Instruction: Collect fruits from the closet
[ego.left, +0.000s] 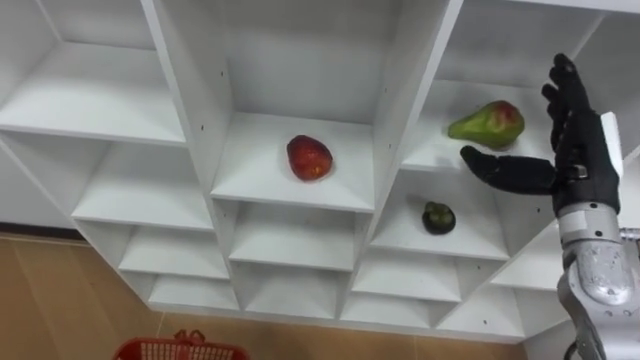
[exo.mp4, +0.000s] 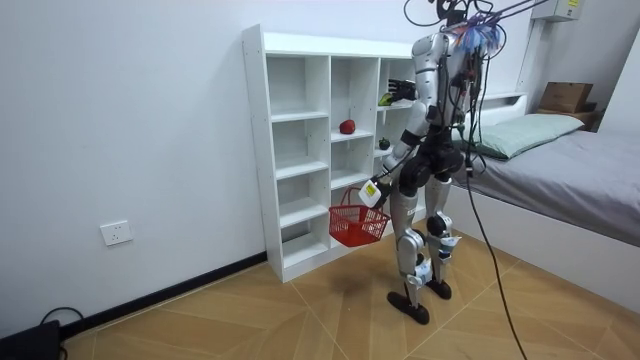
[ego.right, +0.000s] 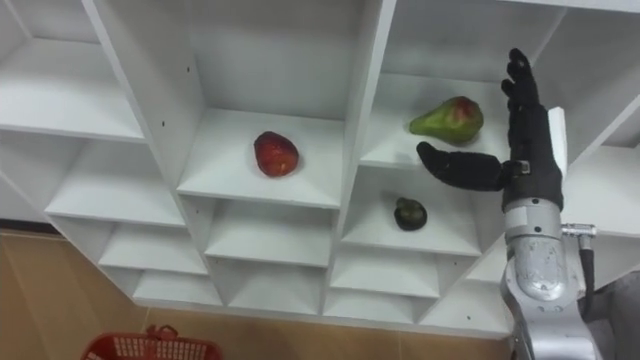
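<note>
A white closet (ego.left: 390, 110) of open cubbies stands in front of me. In the middle cubby lies a red fruit (ego.left: 309, 157). A green-and-red pear (ego.left: 487, 124) rests in the cubby to its right, and a small dark green fruit (ego.left: 438, 217) sits one shelf below. My right hand (ego.left: 572, 145) is raised just right of the pear, open, with fingers straight up and the thumb reaching under the pear without touching it. In the room view my left hand (exo.mp4: 371, 192) hangs low, shut on the handle of a red basket (exo.mp4: 358, 224).
The red basket's rim (ego.left: 180, 349) shows at the bottom, over the wooden floor. Thin upright dividers separate the cubbies. A bed (exo.mp4: 560, 170) with a cardboard box (exo.mp4: 565, 95) behind it stands at the room view's right, behind me.
</note>
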